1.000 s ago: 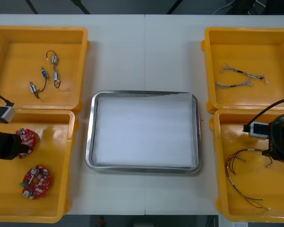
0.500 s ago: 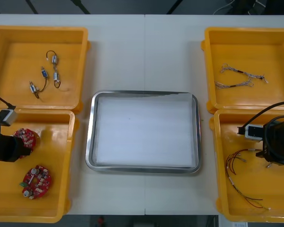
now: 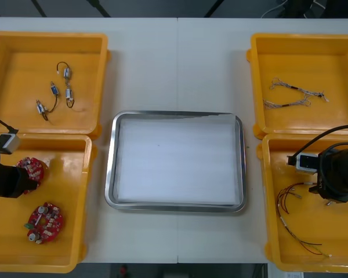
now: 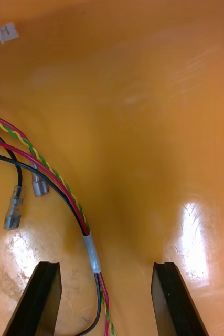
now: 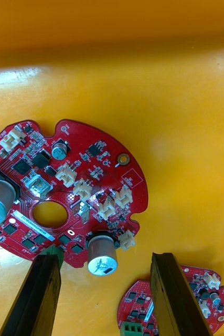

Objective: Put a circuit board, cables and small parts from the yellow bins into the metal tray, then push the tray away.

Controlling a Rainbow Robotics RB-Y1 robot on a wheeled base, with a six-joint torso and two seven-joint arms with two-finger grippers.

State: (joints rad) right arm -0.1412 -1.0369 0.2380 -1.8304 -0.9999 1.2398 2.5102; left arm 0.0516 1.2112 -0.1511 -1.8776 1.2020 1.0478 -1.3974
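Left gripper [image 5: 104, 261] apart, straddling round red circuit board [image 5: 91, 173] edge. Right gripper [image 4: 106, 268] apart, red and yellow cable [image 4: 93, 253] between fingers.

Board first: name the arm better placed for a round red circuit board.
Left: the left tool, open, hangs over a round red circuit board; the right tool is over red and yellow cables.

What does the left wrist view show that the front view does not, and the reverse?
Left wrist view adds: the left gripper, open, fingers either side of one circuit board's edge, and that board's white connectors. Front view adds: the metal tray, white inside; small metal parts in the far left bin; twisted cables in the far right bin; the right arm above red and yellow cables. Both: that board and a second board in the near left yellow bin.
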